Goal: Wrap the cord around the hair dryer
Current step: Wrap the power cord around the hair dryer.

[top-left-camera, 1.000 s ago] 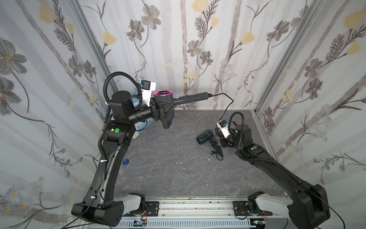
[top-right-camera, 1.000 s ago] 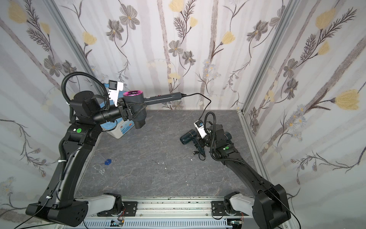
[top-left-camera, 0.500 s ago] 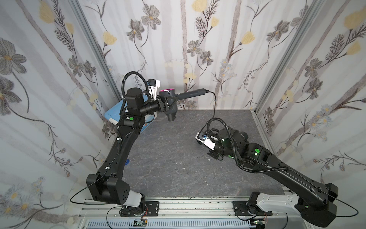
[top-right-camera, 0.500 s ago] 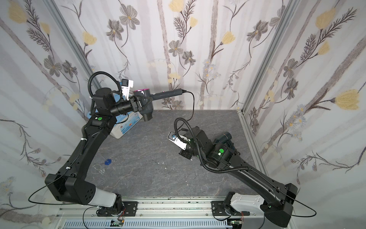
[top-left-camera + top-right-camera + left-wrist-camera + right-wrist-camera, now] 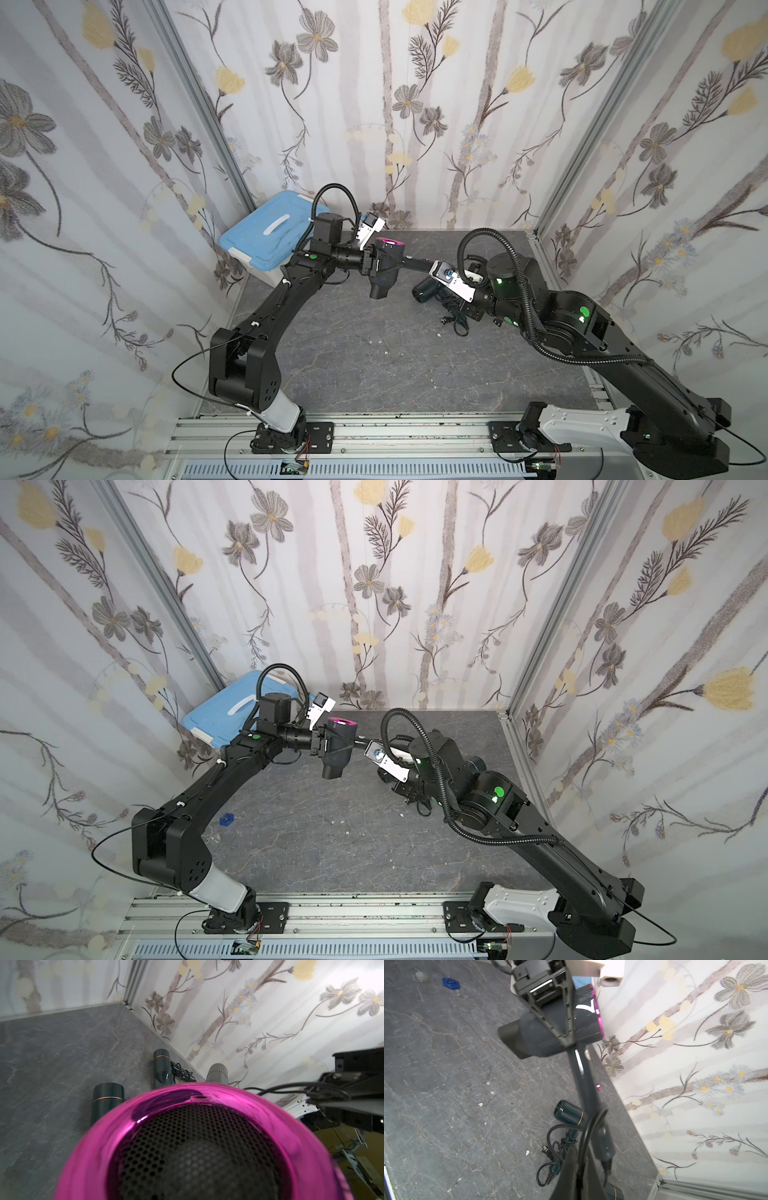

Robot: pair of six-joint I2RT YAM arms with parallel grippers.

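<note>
A dark grey hair dryer [image 5: 385, 268] [image 5: 337, 750] with a magenta rear ring [image 5: 207, 1095] hangs above the table, barrel pointing down. My left gripper [image 5: 371, 264] [image 5: 319, 744] [image 5: 564, 1038] is shut on its barrel. In the left wrist view the ring hides my own jaws. The handle [image 5: 584, 1082] reaches toward my right gripper [image 5: 441, 277] [image 5: 375, 752] [image 5: 582, 1153]. That gripper is shut on the black cord [image 5: 588, 1126] [image 5: 291, 1087] just past the handle's end. The cord loops from the handle's end across it into the fingers.
A dark teal hair dryer [image 5: 424, 289] [image 5: 568, 1113] [image 5: 161, 1068] with its bundled cord [image 5: 455, 321] lies on the grey table [image 5: 353, 374] under my right wrist. A blue lidded box [image 5: 270, 237] [image 5: 224, 717] stands back left. A small blue piece [image 5: 225, 820] lies front left.
The left arm has brought the dryer lower and toward the table's middle. The right gripper left the teal dryer, swung left, then came to the handle's end with the cord.
</note>
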